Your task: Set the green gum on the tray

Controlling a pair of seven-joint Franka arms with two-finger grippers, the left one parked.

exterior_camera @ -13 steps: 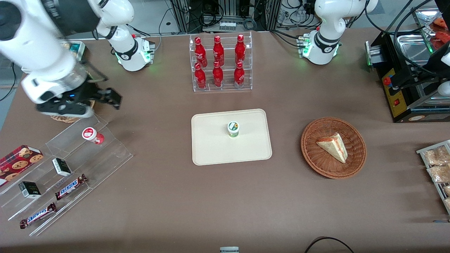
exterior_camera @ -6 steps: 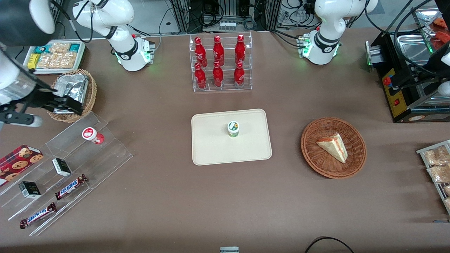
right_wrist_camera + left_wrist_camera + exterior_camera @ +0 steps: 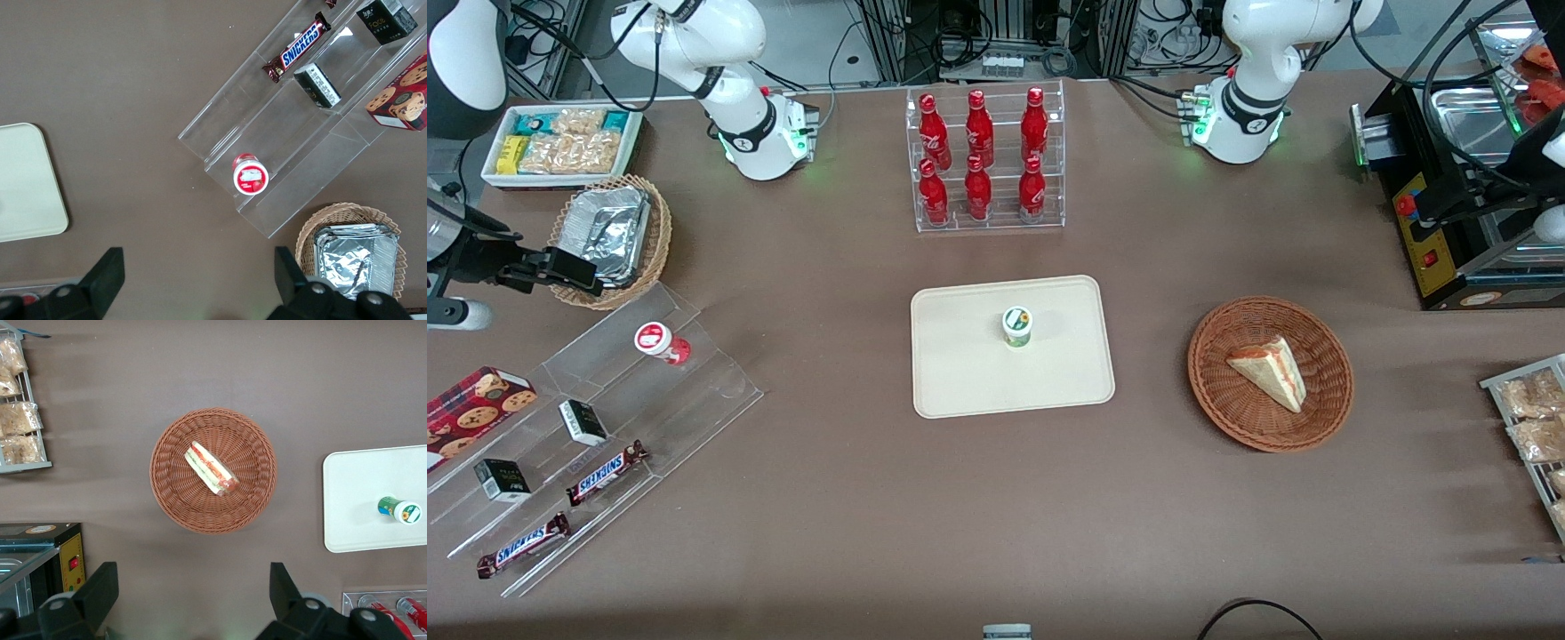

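The green gum (image 3: pixel 1016 326), a small green bottle with a white lid, stands upright near the middle of the beige tray (image 3: pixel 960 373). It also shows in the left wrist view (image 3: pixel 399 510) on the tray (image 3: pixel 353 500). My right gripper (image 3: pixel 560 269) is open and empty, high above the table at the working arm's end, over bare table beside the foil-lined wicker basket (image 3: pixel 609 240). In the right wrist view the gripper (image 3: pixel 198 273) has its fingers wide apart over bare table, with a corner of the tray (image 3: pixel 27 187) in sight.
A red gum bottle (image 3: pixel 660 341) stands on a clear stepped rack (image 3: pixel 605 418) with Snickers bars, small dark boxes and a cookie box. A bottle rack (image 3: pixel 983 160) stands farther back. A wicker basket with a sandwich (image 3: pixel 1270 373) lies toward the parked arm's end.
My right gripper has drawn away from the tray toward the working arm's end of the table. The green gum and tray have not moved.
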